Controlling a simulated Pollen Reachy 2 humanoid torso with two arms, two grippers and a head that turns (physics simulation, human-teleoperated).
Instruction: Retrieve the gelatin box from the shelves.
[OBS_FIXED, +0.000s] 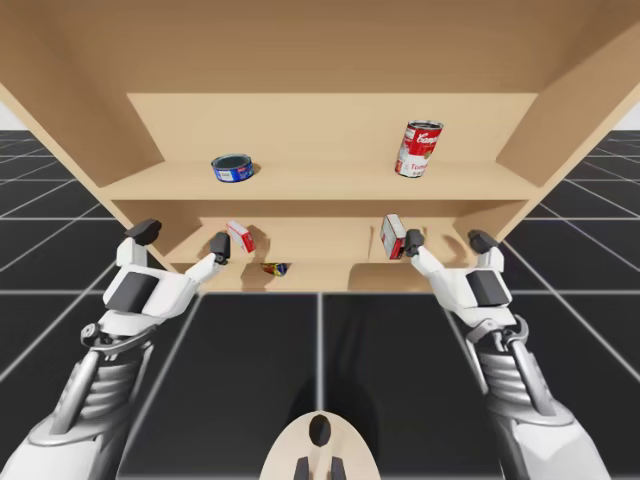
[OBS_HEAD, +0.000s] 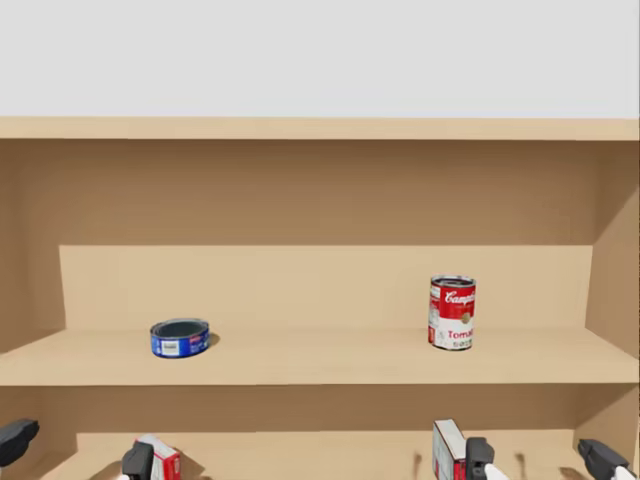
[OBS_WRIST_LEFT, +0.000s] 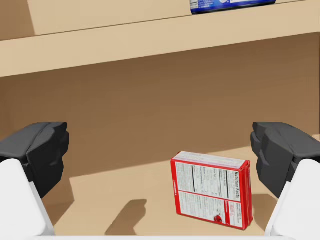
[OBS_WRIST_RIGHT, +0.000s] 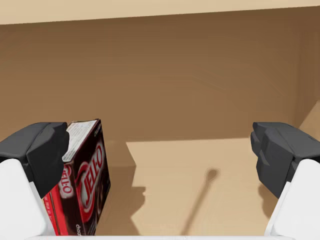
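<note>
Far left: left gripper, at the front of the low shelf, jaws spread wide, pinching nothing. Up above, on the top shelf, a flat blue can.

Just ahead of the left gripper, a small bright red box, most likely the gelatin box. Standing up on the low shelf, wide face with tiny print turned to the gripper. Sitting between the two fingers but much closer to the inner one, touching neither.

Next along, a tiny colourful thing near the front of the low shelf, too small to name.

Further right, a bigger dark red box, upright on the low shelf, just beside one finger of the right gripper. Hard to tell if touching. Above, on the top shelf, a red and white can, standing up. Right gripper jaws spread wide too, holding nothing.

About the small bright red box: probably very light, made of thin card. Stiff enough to pinch, but easy to dent, so squeeze softly. Smooth sides, maybe a bit slippery. Easy to knock over with a bump. Best to shift the left gripper sideways first to get the box in the middle, push in a little, then close on the two narrow ends, about halfway up.
</note>
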